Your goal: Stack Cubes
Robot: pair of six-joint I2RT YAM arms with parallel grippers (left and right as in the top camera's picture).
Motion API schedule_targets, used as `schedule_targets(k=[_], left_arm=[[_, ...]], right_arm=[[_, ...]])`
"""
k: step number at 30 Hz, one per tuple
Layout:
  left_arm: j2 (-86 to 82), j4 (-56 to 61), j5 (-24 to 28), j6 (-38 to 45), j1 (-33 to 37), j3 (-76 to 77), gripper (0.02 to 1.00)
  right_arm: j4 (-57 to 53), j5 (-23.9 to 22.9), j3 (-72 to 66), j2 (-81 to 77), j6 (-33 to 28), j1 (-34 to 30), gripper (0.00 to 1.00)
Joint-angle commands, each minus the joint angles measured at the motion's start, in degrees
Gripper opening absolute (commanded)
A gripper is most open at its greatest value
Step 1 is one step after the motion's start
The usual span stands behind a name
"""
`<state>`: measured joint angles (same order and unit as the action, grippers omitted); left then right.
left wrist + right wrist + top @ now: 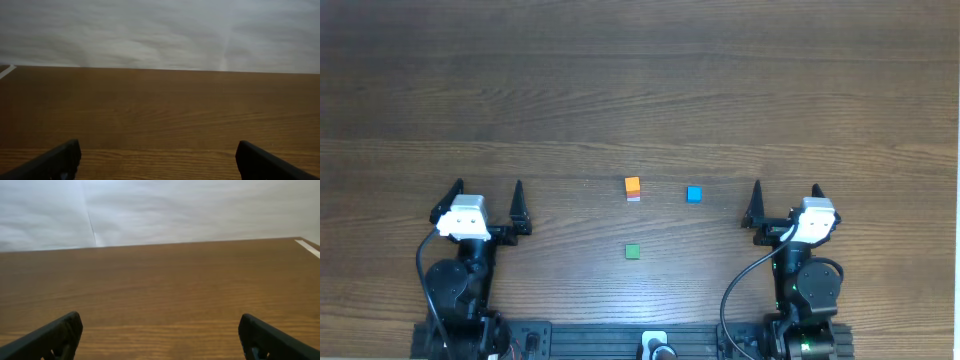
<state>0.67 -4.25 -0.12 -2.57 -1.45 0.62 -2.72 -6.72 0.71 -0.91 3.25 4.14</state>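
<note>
The brown wood-grain bench (640,80) has a smooth, low-sheen finish, its fine grain running left to right. The small orange cube (633,185), blue cube (694,194) and green cube (632,252) look smooth-faced and matt. The left hand (488,188) and right hand (787,190) have matt black plastic fingers.

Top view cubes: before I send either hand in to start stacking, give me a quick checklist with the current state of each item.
1. The left hand is open and empty: ok.
2. The right hand is open and empty: ok.
3. The blue cube stands apart from the others, with room for fingers around it: ok.
4. The green cube stands alone with nothing on top: ok.
5. The orange cube is a single cube, not already on another: cannot tell; a pale strip shows at its near edge.
</note>
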Motion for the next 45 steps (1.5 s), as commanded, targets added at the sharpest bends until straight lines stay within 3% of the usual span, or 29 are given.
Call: schedule_targets(k=[1,4,10,13,18,24,32,38,45], left_arm=[[-0.5,-0.1,0.8,0.8,0.3,-0.3,1.0],[-0.5,-0.1,0.8,0.9,0.3,-0.3,1.0],[-0.5,-0.1,0.8,0.8,0.3,-0.3,1.0],[-0.5,-0.1,0.8,0.8,0.3,-0.3,1.0],[-0.5,-0.1,0.8,0.8,0.3,-0.3,1.0],[-0.5,0.0,0.8,0.9,0.3,-0.3,1.0],[-0.5,-0.1,0.8,0.8,0.3,-0.3,0.998],[-0.5,0.0,0.8,0.8,0.3,-0.3,1.0],[-0.5,0.0,0.8,0.8,0.3,-0.3,1.0]], right_arm=[[3.3,4.7,-0.4,0.4,6.6,-0.4,0.993],[9.3,9.7,-0.4,0.4,11.7,-0.4,0.993],[23.2,28.5,-0.2,0.4,21.4,-0.3,0.991],[24.2,34.2,0.9,0.4,26.2,-0.3,0.991],[23.5,40.9,3.3,0.3,29.0,-0.3,0.993],[12.5,41.6,11.9,-2.3,29.4,-0.3,0.993],[-3.6,45.5,30.6,-16.2,23.1,-0.3,0.993],[-19.9,45.2,42.0,-27.3,17.8,-0.3,0.993],[-31.3,39.0,46.5,-38.1,14.9,2.8,0.993]])
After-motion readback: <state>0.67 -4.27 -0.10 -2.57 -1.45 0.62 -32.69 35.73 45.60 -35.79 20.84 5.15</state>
